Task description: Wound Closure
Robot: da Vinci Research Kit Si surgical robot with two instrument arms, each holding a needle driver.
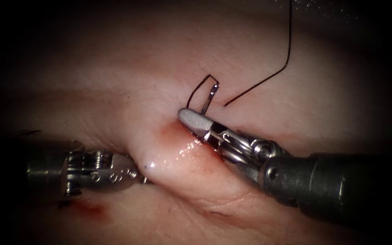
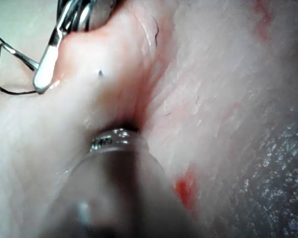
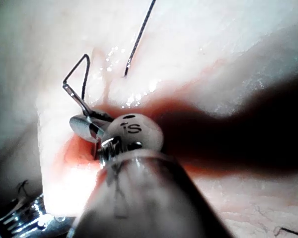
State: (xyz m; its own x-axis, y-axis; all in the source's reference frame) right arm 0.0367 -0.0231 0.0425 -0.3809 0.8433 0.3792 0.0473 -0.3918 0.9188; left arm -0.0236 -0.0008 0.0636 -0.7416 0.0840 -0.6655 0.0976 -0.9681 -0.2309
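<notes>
Right tool clamps needle tail; left tool grips tissue.

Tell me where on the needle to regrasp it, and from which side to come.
The right tool already grips the needle low on its shaft, near the tissue. Only the swaged end with the thread stands free above the jaws. Probably grip just below that end, coming from the endoscope view's left, where the thread loop leaves space. The left tool holds the tissue ridge.
</notes>
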